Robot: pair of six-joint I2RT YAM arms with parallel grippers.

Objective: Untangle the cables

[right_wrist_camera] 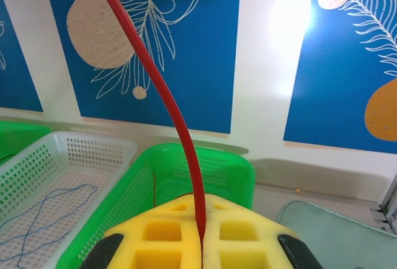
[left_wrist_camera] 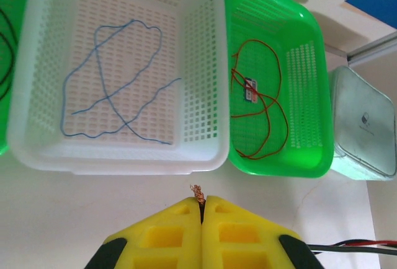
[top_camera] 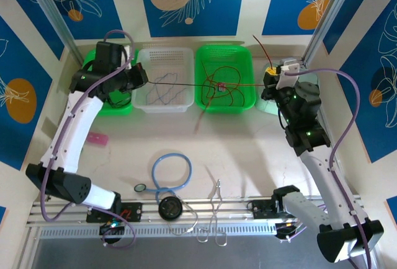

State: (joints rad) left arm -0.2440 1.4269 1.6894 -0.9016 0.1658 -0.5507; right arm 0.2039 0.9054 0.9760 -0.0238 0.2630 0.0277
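Yellow-padded left end effector [left_wrist_camera: 201,207] is clamped on a frayed cable tip [left_wrist_camera: 197,191]; right end effector [right_wrist_camera: 200,225] pinches the red cable [right_wrist_camera: 180,126]. Both strands seem tangled over the green basket [left_wrist_camera: 307,95]; pull apart slowly, level, watching where they cross.

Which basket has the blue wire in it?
The white basket in the middle; the blue wire lies loose inside, while the green basket beside it holds red wire.
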